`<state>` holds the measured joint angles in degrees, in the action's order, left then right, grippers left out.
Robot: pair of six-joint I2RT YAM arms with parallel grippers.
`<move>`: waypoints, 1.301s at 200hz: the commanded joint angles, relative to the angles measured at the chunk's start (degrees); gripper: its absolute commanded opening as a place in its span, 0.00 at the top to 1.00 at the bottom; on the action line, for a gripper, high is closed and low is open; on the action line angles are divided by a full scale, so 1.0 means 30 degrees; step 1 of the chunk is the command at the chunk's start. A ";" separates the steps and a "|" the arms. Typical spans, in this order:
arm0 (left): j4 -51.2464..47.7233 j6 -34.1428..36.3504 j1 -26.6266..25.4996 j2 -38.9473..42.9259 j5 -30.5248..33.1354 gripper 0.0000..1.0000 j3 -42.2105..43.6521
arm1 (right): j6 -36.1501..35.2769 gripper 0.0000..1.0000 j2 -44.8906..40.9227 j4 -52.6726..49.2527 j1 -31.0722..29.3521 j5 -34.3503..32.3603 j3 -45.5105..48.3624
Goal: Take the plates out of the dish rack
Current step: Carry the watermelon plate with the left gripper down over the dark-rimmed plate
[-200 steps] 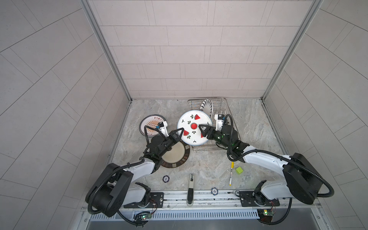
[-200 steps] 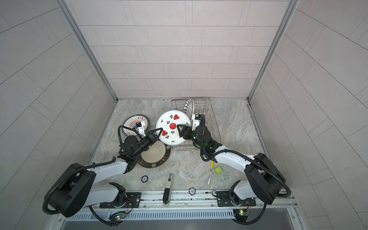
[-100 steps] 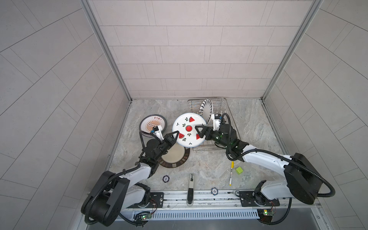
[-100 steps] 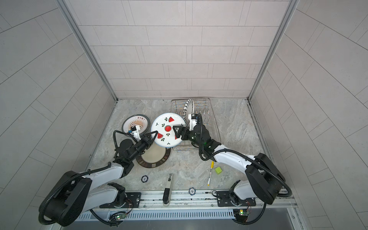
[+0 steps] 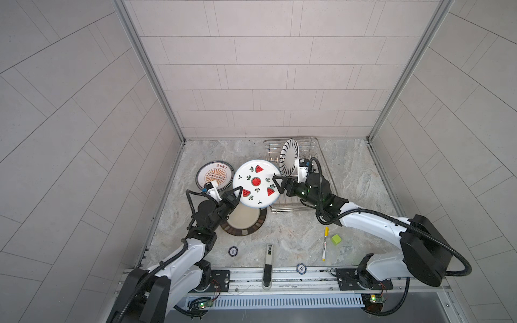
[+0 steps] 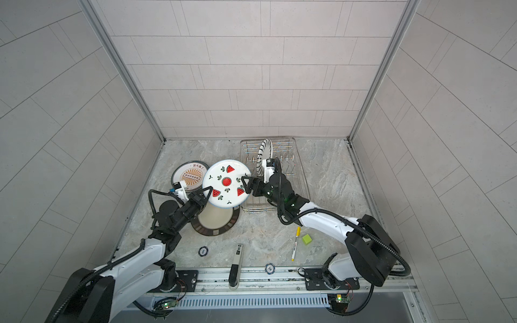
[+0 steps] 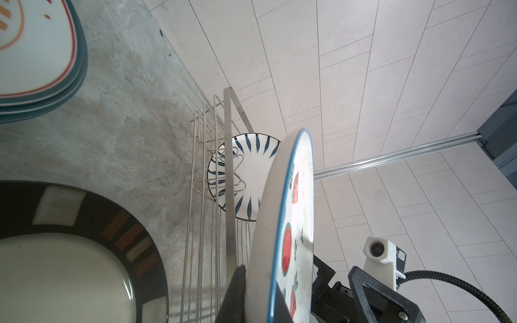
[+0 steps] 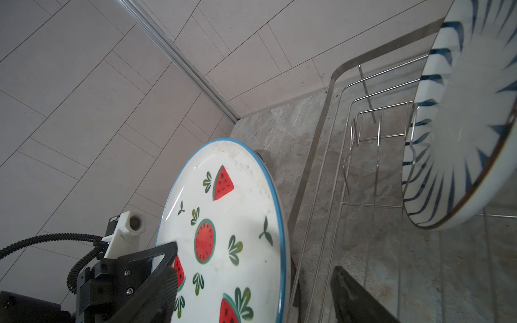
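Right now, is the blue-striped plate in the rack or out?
In: the blue-striped plate stands on edge inside the dish rack.

1. Left arm (image 5: pixel 184 254): extended from lower left up toward centre in both top views, forearm white, wrist black.
2. Left gripper (image 5: pixel 237 193): clamped on lower-left rim of watermelon plate (image 5: pixel 256 183).
3. Right arm (image 5: pixel 372 223): stretched from lower right up-left toward centre.
4. Right gripper (image 5: pixel 275 184): jaws spread wide beside plate's right rim, not closed on it.
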<state>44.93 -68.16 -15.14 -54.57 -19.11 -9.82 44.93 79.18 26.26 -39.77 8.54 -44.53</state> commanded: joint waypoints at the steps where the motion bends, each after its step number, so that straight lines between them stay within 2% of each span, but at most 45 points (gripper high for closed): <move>1: 0.0935 -0.0512 0.0523 0.1483 0.0043 0.97 -0.0216 | -0.0661 0.13 -0.0980 -0.0375 -0.0132 -0.1203 0.0197; 21: -0.0232 -0.0512 0.1078 0.2464 0.0069 0.96 -0.0117 | -0.1261 0.13 -0.1305 -0.0876 -0.0189 -0.1470 0.0048; 46: -0.1967 -0.0600 0.1813 0.3927 -0.0033 0.96 -0.0021 | -0.2911 0.12 -0.1238 -0.3294 -0.0560 -0.1468 -0.1250; 51: -0.2235 -0.0572 0.1995 0.4150 -0.0211 0.96 -0.0035 | -0.3043 0.06 -0.1185 -0.3961 -0.0599 -0.1441 -0.1603; 56: -0.2473 -0.0571 0.2172 0.4348 -0.0369 0.96 0.0033 | -0.3138 0.05 -0.1146 -0.4348 -0.0630 -0.1413 -0.1837; 114: -0.5297 -0.0629 0.3737 0.5983 -0.0655 0.94 0.0488 | -0.5244 0.07 -0.0777 -0.6110 -0.1539 -0.1617 -0.3373; 160: -0.6857 -0.0813 0.4401 0.7019 -0.1168 0.95 0.1008 | -0.6542 0.09 0.0728 -0.6275 -0.2146 -0.0179 -0.4676; 195: -0.9615 -0.0252 0.4984 0.8618 -0.1263 0.95 0.0915 | -0.8031 0.11 0.2379 -0.7968 -0.2496 0.1752 -0.6752; 229: -1.4463 0.1201 0.5181 1.0741 -0.0633 0.96 0.0240 | -0.9041 0.11 0.3813 -0.9323 -0.2915 0.1842 -0.8219; 260: -1.6118 0.1524 0.5250 1.2135 -0.0543 0.94 0.0281 | -0.9522 0.11 0.4386 -0.9693 -0.3088 0.1862 -0.8710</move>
<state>-2.39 -64.53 0.25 -21.61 -20.40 -6.09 19.22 91.61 -0.30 -48.58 13.30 -69.17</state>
